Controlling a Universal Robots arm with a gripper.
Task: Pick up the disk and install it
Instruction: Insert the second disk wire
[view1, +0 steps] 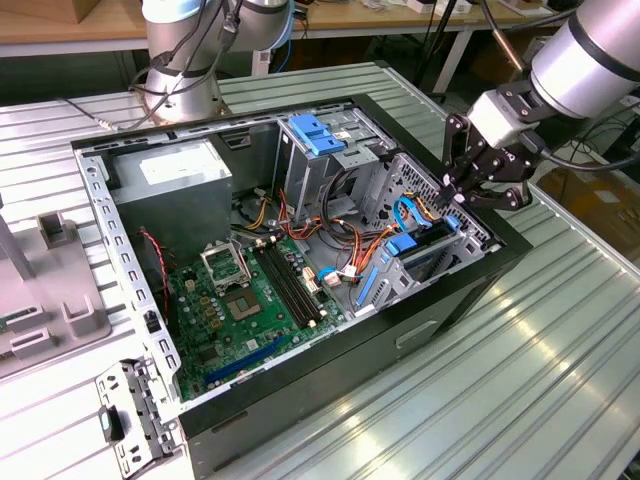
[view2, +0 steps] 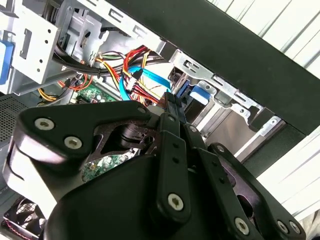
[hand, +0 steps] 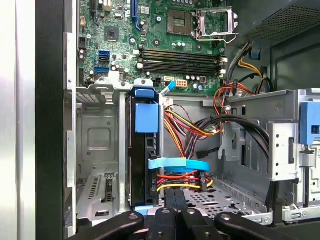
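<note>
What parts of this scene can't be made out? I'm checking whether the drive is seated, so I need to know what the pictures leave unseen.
- Black disk with blue side rails, first wrist view: stands edge-on in the grey metal drive cage, so its label and far end are hidden.
- Same disk, exterior view: mostly hidden by the cage and the blue flat data cable.
- Black gripper, second wrist view: its own body hides part of the case.

I'm working in a robotics lab. An opened computer case (view1: 300, 250) lies on a ribbed metal table (view1: 520, 380). Wooden workbenches (view1: 60, 30) stand behind.
</note>
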